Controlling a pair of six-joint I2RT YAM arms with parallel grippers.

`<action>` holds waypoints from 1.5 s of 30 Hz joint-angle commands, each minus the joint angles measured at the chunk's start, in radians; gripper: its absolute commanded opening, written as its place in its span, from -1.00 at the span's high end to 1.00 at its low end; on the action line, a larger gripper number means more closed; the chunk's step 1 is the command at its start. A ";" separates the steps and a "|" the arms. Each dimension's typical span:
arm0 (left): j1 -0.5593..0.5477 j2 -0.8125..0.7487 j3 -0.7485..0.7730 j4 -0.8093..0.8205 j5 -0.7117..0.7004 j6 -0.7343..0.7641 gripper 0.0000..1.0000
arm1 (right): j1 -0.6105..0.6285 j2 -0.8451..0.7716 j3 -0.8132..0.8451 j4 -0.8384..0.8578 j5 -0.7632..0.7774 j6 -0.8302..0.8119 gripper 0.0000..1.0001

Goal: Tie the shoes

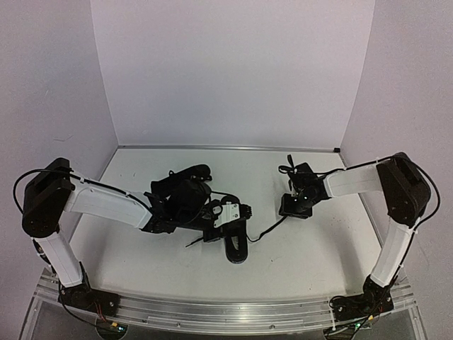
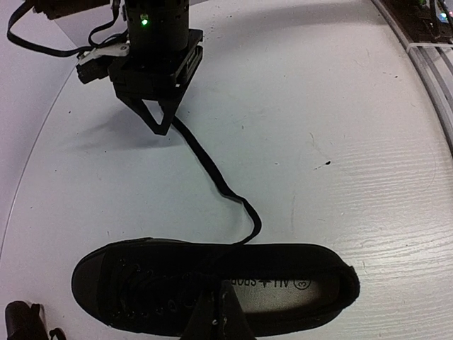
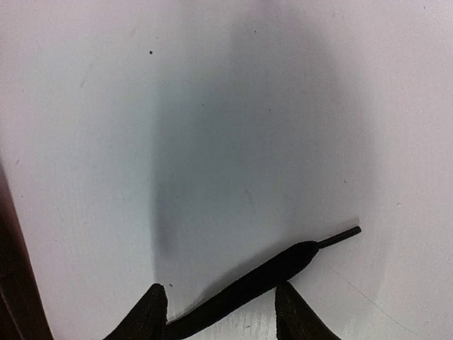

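Note:
One black shoe (image 2: 212, 283) lies on its side-to-side axis under my left gripper (image 2: 219, 306), toe to the left in the left wrist view; it also shows in the top view (image 1: 237, 249). My left gripper's fingers are pressed together over the laced part of the shoe; whether they pinch a lace is hidden. A thin black lace (image 2: 212, 173) runs from this shoe across the table to my right gripper (image 2: 160, 125). In the right wrist view the lace end (image 3: 269, 276) lies on the table between the spread fingers of my right gripper (image 3: 221, 308). The second shoe (image 1: 190, 174) lies behind the left arm.
The white table (image 1: 318, 255) is boxed in by white walls at the back and both sides. A metal rail (image 1: 226, 312) runs along the near edge. Cables hang by both arms. A small black object (image 2: 21, 319) sits at the lower left of the left wrist view.

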 commanded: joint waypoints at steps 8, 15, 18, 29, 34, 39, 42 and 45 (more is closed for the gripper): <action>-0.011 -0.005 0.036 0.008 -0.019 0.057 1.00 | 0.086 0.192 0.047 -0.160 0.129 0.005 0.94; -0.015 -0.009 0.017 0.037 -0.017 0.105 1.00 | 0.086 0.042 0.108 -0.088 -0.026 -0.046 1.00; -0.016 -0.005 0.018 0.058 -0.018 0.131 1.00 | 0.087 -0.006 0.193 -0.089 -0.091 -0.085 1.00; -0.024 0.070 0.109 0.034 0.021 0.251 1.00 | 0.087 0.034 0.406 -0.080 -0.381 -0.192 1.00; -0.035 0.076 0.112 0.026 0.024 0.298 1.00 | 0.102 0.068 0.520 -0.064 -0.551 -0.224 1.00; -0.057 0.089 0.114 -0.002 0.000 0.354 1.00 | 0.157 0.127 0.647 -0.068 -0.644 -0.247 1.00; -0.064 0.092 0.115 -0.007 -0.002 0.362 1.00 | 0.183 0.193 0.729 -0.081 -0.670 -0.245 1.00; -0.069 0.095 0.116 -0.012 -0.005 0.368 1.00 | 0.220 0.260 0.827 -0.116 -0.683 -0.253 1.00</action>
